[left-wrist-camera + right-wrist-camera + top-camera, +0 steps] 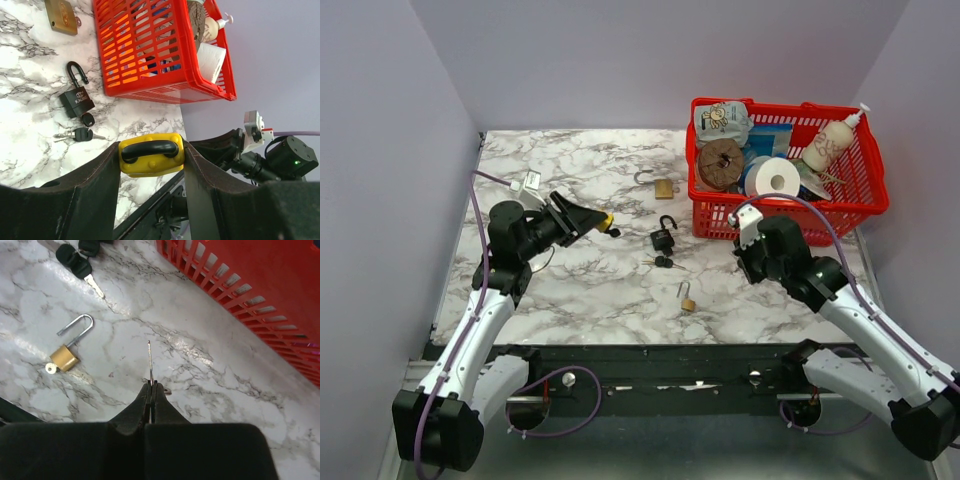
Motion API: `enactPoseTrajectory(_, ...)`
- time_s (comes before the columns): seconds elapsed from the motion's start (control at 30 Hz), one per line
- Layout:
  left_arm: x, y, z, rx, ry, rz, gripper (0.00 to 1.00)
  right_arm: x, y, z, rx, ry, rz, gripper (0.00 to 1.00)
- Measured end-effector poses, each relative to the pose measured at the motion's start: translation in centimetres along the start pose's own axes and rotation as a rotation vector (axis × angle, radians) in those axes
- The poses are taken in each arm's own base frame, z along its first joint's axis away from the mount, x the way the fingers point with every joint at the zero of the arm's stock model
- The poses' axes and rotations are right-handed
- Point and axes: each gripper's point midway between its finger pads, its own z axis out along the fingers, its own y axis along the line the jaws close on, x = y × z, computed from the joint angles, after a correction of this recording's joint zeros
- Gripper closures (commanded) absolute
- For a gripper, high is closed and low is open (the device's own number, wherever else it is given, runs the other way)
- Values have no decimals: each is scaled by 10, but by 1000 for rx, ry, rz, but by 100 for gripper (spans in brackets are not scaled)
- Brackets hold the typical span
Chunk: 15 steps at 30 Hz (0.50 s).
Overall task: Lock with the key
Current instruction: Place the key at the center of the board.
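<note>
Left end effector [151, 172] grasps a yellow padlock [150, 155] by its sides, well left of the red basket [775, 215]. Right end effector [151, 388], clenched on a thin key [150, 362], hangs over the bench [590, 290] just in front of the basket. An open brass padlock [65, 357] lies front-left of the basket.

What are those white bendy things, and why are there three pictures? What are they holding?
They are two robot arms with pinching grippers. One picture looks down from above; the other two come from small cameras on each wrist. On the marble table lie a black padlock with keys, a brass padlock, a smaller brass padlock and a red basket of odds and ends. The left gripper holds a yellow padlock. The right gripper pinches what looks like a thin key.
</note>
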Motion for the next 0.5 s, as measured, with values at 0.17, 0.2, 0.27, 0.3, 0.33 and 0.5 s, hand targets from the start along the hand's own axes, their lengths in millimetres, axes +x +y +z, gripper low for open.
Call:
enactPoseTrajectory(0.17,1,2,0,-6,4,15,100,8,-4,15,-22,45,-209,99)
enactPoseTrajectory(0.2,1,3,0,-7,5,19,100,13,-5,19,-25,41,-255,99)
enactPoseTrajectory(0.27,1,3,0,-7,5,27,100,36,-5,28,-38,69,-343,99)
enactPoseTrajectory(0.3,1,3,0,-8,6,34,100,52,-5,34,-49,92,-388,99)
enactPoseTrajectory(0.33,1,4,0,-8,6,40,100,65,-4,39,-60,112,-421,99)
enactPoseTrajectory(0.5,0,4,0,-13,11,66,100,109,-3,55,-93,172,-529,99)
